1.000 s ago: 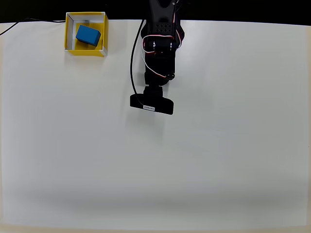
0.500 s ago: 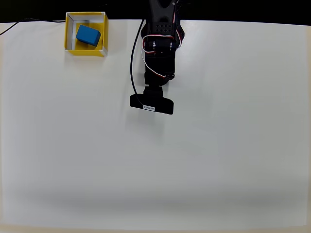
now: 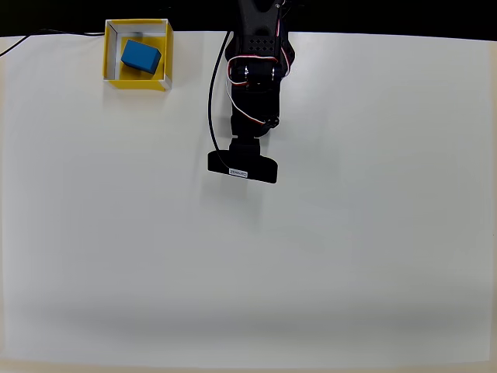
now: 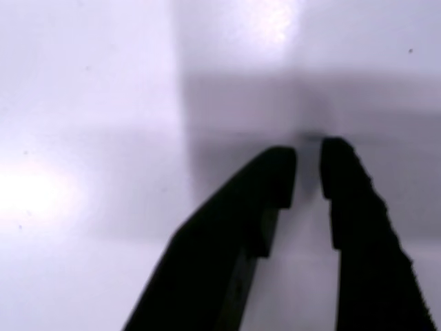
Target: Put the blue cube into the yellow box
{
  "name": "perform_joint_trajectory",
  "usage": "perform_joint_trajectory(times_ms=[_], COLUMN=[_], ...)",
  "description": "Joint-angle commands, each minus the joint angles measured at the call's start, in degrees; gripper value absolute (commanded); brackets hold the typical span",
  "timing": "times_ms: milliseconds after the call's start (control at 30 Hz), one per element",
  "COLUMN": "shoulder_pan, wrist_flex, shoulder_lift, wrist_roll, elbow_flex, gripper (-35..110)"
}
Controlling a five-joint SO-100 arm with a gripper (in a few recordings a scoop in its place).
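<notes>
The blue cube (image 3: 140,56) lies inside the yellow box (image 3: 137,83) at the table's far left corner in the overhead view, tilted a little against the box walls. My black arm (image 3: 252,85) reaches down from the top edge near the middle, well to the right of the box, and its wrist camera block (image 3: 242,167) covers the fingers from above. In the wrist view my gripper (image 4: 308,169) hangs over bare white table, its two dark fingers nearly together with a thin gap and nothing held.
The white table (image 3: 311,256) stretches wide below and to both sides of the arm. A black cable (image 3: 211,101) runs down the arm's left side. Another thin cable (image 3: 31,39) lies at the top left edge.
</notes>
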Motion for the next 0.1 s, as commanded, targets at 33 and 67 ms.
perform_joint_trajectory(times_ms=[33,67], shoulder_pan=[-0.6,-0.6], wrist_flex=[-0.4,-0.4], shoulder_lift=[1.2,1.2], wrist_roll=[-0.6,-0.6], elbow_flex=[1.5,1.5], gripper=[1,1])
